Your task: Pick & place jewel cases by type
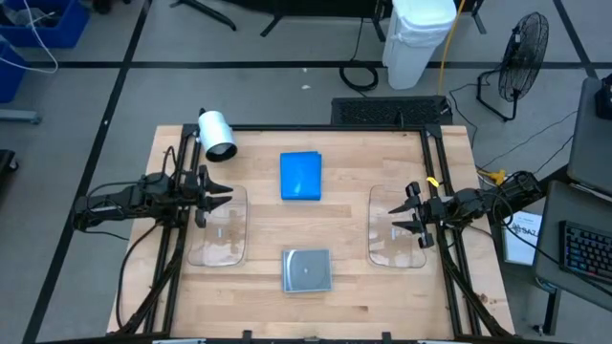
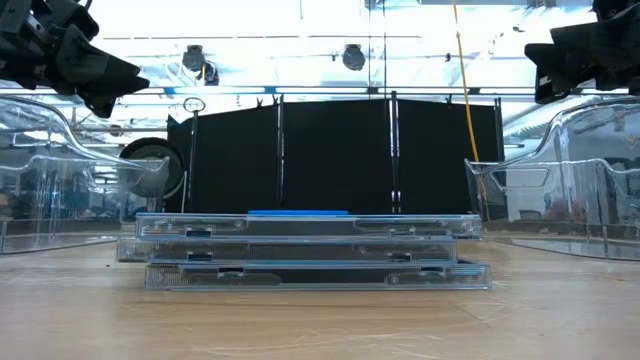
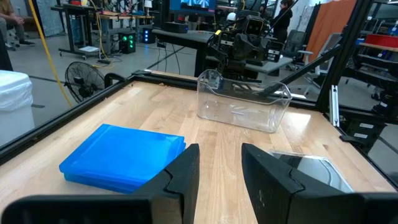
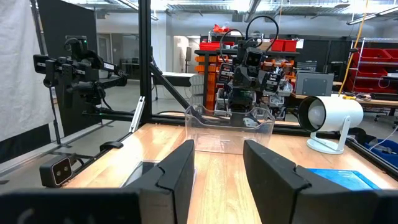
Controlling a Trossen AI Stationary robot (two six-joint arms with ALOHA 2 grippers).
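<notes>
A stack of bright blue jewel cases (image 1: 301, 176) lies flat at the table's middle, toward the far side, and shows in the left wrist view (image 3: 124, 157). A stack of grey translucent jewel cases (image 1: 306, 269) lies flat near the front edge (image 2: 315, 250). My left gripper (image 1: 222, 194) hovers level over the left clear tray (image 1: 218, 227), open with nothing between its fingers (image 3: 186, 177). My right gripper (image 1: 406, 215) hovers over the right clear tray (image 1: 397, 229), also open and holding nothing (image 4: 217, 180).
A white lamp on a stand (image 1: 216, 134) sits at the table's far left corner. Black frame rails (image 1: 435, 182) run along the table's sides. Bare wood lies between the two trays and around both stacks.
</notes>
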